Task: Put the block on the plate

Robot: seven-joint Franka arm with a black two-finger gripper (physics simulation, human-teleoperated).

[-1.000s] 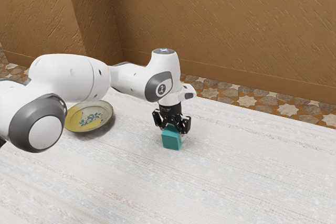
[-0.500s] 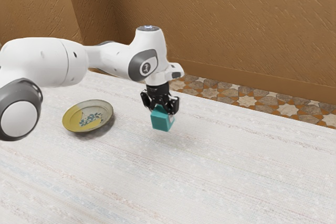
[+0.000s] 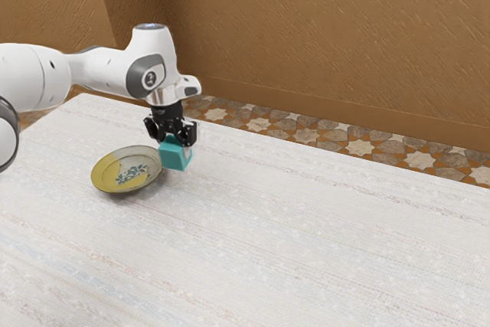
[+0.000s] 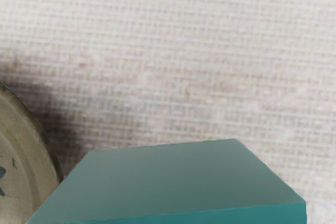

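My black gripper (image 3: 175, 143) is above the table in the exterior view, shut on the teal block (image 3: 174, 156). The block hangs slightly tilted, near the plate's rim on the side toward the exterior view's right. The round plate (image 3: 115, 178), yellow and grey with a blue floral pattern, lies on the table. In the wrist view the block (image 4: 173, 182) is large and close under my hand, and part of the plate (image 4: 23, 145) appears beside it.
A pale woven cloth covers the table (image 3: 291, 243), whose far edge runs behind the gripper. Beyond it are a patterned tile floor (image 3: 306, 135) and a brown wall (image 3: 329, 44).
My gripper has lifted the block off the table and carried it toward the exterior view's left, close to the plate. The plate has stayed where it was.
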